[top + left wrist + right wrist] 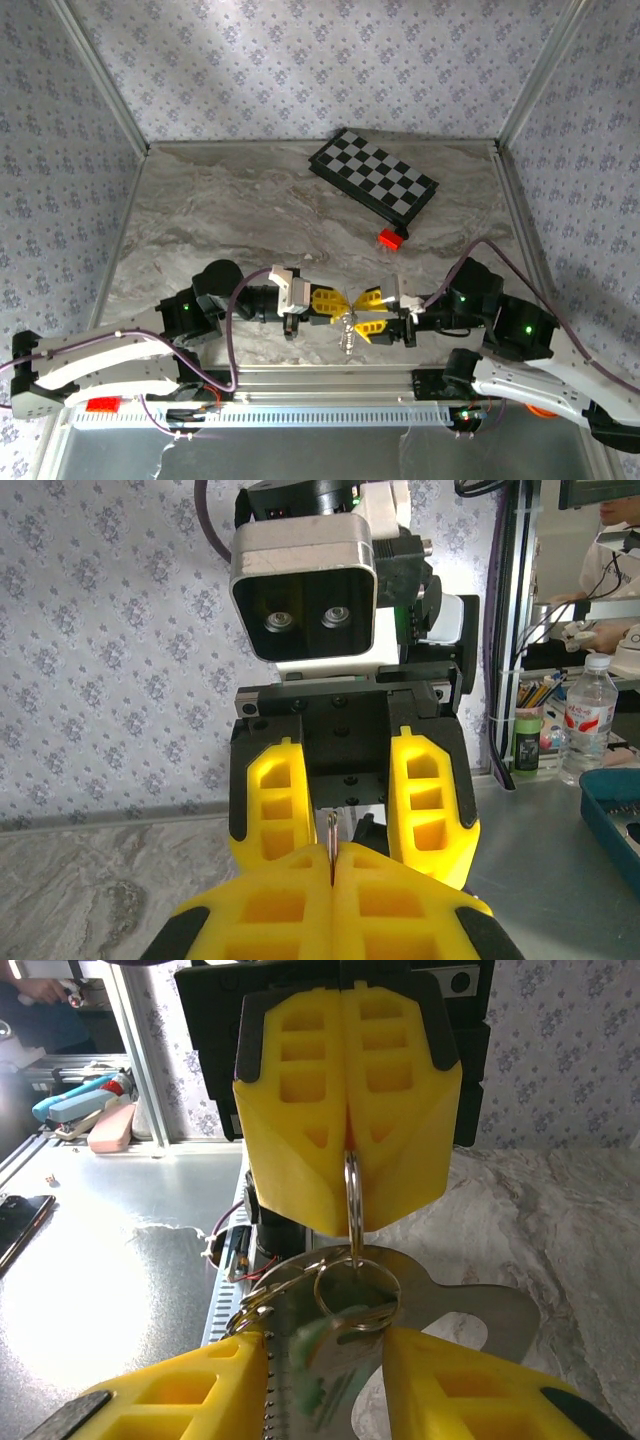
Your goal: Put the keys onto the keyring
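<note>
The left gripper point(347, 1215) clamps the keyring point(353, 1195) — the right gripper point(325, 1350) stands partly apart around the keys point(335, 1345), grip unclear — the bottle point(588, 712) label illegible.

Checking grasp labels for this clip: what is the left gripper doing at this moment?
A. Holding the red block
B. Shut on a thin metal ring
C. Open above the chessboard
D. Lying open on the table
B: in the right wrist view the left gripper has its yellow fingers pressed together on the top of the keyring, which hangs below them.
</note>
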